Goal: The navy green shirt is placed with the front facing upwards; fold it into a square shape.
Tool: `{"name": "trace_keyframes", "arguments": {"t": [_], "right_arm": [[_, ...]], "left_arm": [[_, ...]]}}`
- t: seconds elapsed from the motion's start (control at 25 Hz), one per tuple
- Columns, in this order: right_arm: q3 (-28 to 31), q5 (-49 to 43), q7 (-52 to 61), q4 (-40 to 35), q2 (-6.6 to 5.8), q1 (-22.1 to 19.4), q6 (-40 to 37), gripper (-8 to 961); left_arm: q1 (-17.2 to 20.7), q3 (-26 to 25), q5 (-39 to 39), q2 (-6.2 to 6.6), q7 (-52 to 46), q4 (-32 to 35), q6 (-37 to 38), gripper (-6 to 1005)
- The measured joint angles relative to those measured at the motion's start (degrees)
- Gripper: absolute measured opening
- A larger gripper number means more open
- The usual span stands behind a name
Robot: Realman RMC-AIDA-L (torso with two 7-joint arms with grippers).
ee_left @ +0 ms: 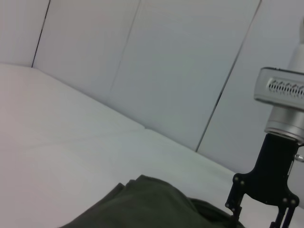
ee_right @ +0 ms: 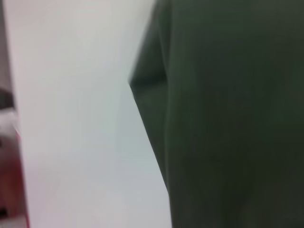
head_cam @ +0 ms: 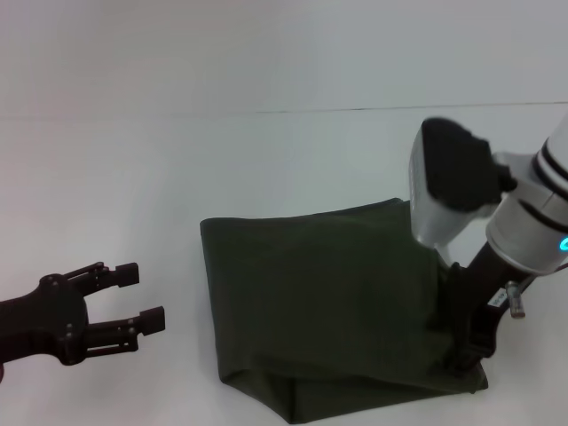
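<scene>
The navy green shirt (head_cam: 319, 293) lies folded into a rough rectangle on the white table (head_cam: 133, 160), plain olive cloth facing up and no lettering showing. My right gripper (head_cam: 463, 359) points down onto the shirt's near right corner, its tips against the cloth. The left wrist view shows the same gripper (ee_left: 280, 216) standing at the edge of the shirt (ee_left: 142, 204). My left gripper (head_cam: 146, 297) hovers open and empty over bare table, well left of the shirt. The right wrist view shows the shirt (ee_right: 228, 118) close up, with one folded edge.
White table surface (ee_left: 57, 142) stretches behind and to the left of the shirt. Pale wall panels (ee_left: 180, 61) stand at the back. A red and dark object (ee_right: 8, 185) shows at the rim of the right wrist view.
</scene>
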Motion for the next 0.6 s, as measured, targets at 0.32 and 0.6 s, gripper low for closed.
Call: {"name": "trace_keyframes", "arguments": {"t": [0.32, 0.6], "right_arm": [[15.68, 5.89, -2.89, -0.14, -0.41, 1.68, -4.78, 654], [35.13, 17.59, -3.89, 2.02, -1.23, -1.73, -0.2, 653]], "left_arm": [[-0.99, -1.74, 0.32, 1.18, -1.81, 0.28, 4.55, 920], [-1.46, 2.77, 1.28, 0.34, 2.45, 2.54, 5.77, 920]]}}
